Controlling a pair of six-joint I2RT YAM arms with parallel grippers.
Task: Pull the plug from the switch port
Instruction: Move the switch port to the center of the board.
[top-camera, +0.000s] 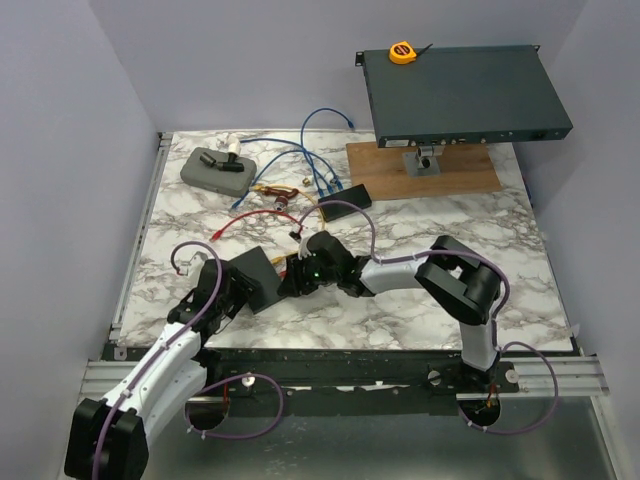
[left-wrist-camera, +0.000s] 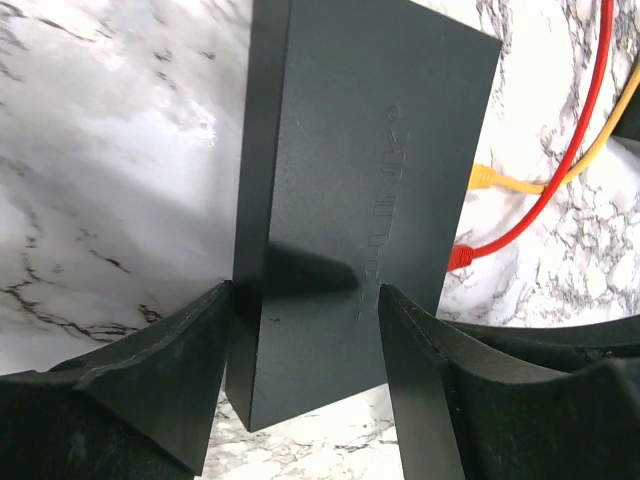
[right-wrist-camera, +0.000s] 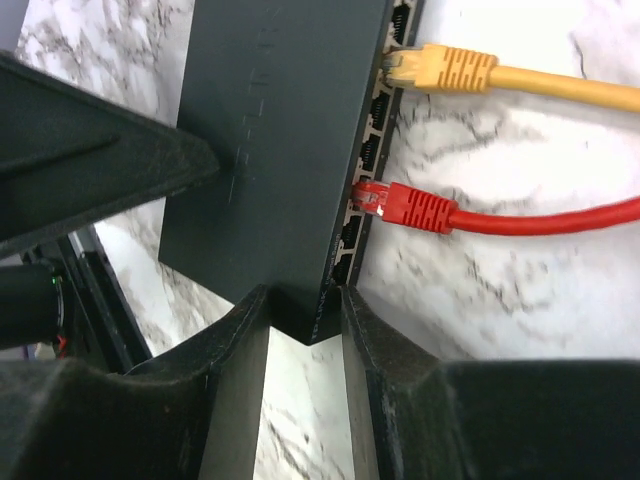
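1. from above, the switch (top-camera: 258, 278) sat tipped up near the near left corner of the bench (top-camera: 450, 220). the left gripper (top-camera: 232, 290) was at its left end and the right gripper (top-camera: 297, 275) at its right end. the plugs were too small to make out here.
2. at the left wrist, the fingers (left-wrist-camera: 180, 380) were part open at one end of the switch, one beside it and one over its top, not grasping it. the red plug (left-wrist-camera: 460, 256) and yellow plug (left-wrist-camera: 482, 178) sat in ports along its far side.
3. at the right wrist, the fingers (right-wrist-camera: 235, 400) pinched a corner of the switch, with the red plug seated just beyond and the yellow further along. which plug was meant, i could not tell.
4. neither gripper was on a plug. the step probably called for the left to steady the switch while the right shifted to the plug's body, not its cable, and pulled straight out along the port.
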